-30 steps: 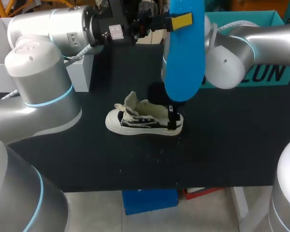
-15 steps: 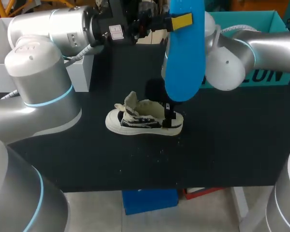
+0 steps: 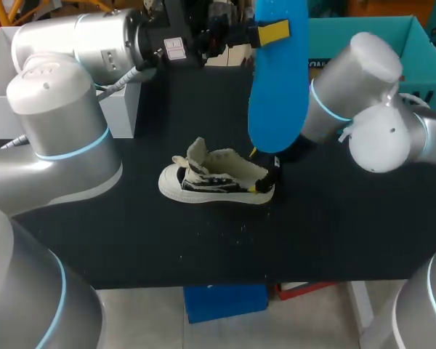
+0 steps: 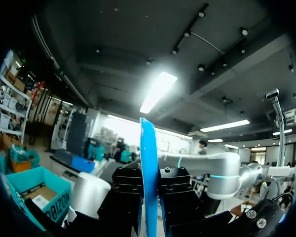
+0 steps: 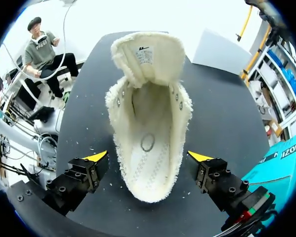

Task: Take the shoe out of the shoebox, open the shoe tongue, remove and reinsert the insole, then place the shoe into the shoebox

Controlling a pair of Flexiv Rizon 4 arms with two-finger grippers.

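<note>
Plainly, the shoe (image 3: 216,178) lies on its sole near the middle of the black table (image 3: 349,240). Its long axis runs across the table, toe toward my left and heel toward my right, with the tongue pulled up. The blue insole (image 3: 277,80) hangs upright well above the heel end, pinched near its upper end by the left gripper (image 3: 274,32). The next move, I judge, turns on lowering it along that axis into the opening. The right gripper (image 3: 265,174) is the nearer one, low at the heel. Only the right wrist view shows its fingers spread either side of the heel, apart from it, the shoe running straight ahead with its footbed bare. The left wrist view shows just the insole edge-on, clamped between black fingers. The teal shoebox (image 3: 363,36) sits at the far right.
</note>
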